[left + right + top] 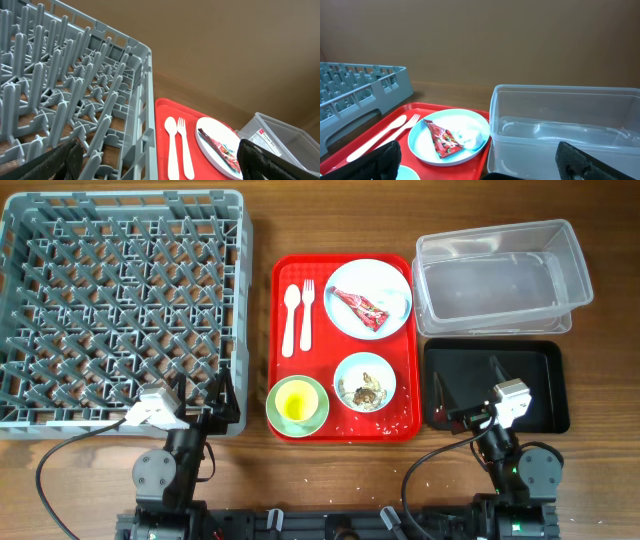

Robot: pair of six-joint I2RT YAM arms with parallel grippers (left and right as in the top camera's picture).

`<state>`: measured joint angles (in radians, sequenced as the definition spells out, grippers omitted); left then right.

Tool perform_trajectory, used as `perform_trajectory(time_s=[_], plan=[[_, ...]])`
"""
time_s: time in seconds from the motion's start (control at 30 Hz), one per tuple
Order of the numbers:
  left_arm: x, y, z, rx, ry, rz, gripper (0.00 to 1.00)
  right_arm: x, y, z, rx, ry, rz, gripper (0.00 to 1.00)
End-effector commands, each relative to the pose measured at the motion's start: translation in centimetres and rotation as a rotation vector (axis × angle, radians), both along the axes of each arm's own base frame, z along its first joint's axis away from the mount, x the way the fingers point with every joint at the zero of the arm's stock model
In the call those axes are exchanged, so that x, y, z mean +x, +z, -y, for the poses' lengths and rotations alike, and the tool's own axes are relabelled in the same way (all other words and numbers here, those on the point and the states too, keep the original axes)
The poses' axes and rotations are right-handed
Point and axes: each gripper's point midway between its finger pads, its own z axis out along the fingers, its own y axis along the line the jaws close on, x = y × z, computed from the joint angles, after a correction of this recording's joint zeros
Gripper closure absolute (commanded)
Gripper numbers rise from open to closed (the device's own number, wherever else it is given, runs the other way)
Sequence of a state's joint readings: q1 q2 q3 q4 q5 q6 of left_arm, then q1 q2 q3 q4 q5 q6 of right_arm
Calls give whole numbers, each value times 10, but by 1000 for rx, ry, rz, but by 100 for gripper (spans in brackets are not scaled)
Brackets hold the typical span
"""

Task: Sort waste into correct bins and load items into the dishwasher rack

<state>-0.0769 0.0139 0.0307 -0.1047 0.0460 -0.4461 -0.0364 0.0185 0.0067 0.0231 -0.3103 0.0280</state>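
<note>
The grey dishwasher rack [130, 198] fills the left. A red serving tray [330, 350] holds a white spoon [290, 320], a fork [307, 310], a pale blue plate [390, 285] with the red wrapper [358, 307] and a white tissue wad [470, 137], a pale blue bowl [388, 370] with brownish scraps [362, 388], and a mint-green bowl [275, 412] with the yellow cup [295, 402] in it. The clear tub [500, 285] is back right, with the black tray [530, 370] in front of it. My left gripper [202, 392] is open over the rack's near right corner. My right gripper [468, 380] is open above the black tray.
The wrist views show the rack's right wall [142, 115], the spoon and fork [177, 147], the plate [447, 137] and the clear tub [565, 120] ahead of the open fingers. White crumbs lie on the near right corner of the red tray [400, 442].
</note>
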Motion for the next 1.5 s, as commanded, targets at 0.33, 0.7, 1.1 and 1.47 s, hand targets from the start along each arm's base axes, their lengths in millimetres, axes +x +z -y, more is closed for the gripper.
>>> perform_trajectory(time_s=[0.33, 0.7, 1.1, 1.47], plan=[[0, -3, -2, 22, 11, 3, 0, 0, 1, 1, -1, -5, 6, 0], [0, -3, -2, 22, 11, 3, 0, 0, 1, 1, -1, -5, 6, 0], [0, -3, -2, 22, 11, 3, 0, 0, 1, 1, -1, -5, 6, 0], [0, -2, 5, 17, -26, 6, 0, -2, 1, -6, 156, 41, -39, 0]])
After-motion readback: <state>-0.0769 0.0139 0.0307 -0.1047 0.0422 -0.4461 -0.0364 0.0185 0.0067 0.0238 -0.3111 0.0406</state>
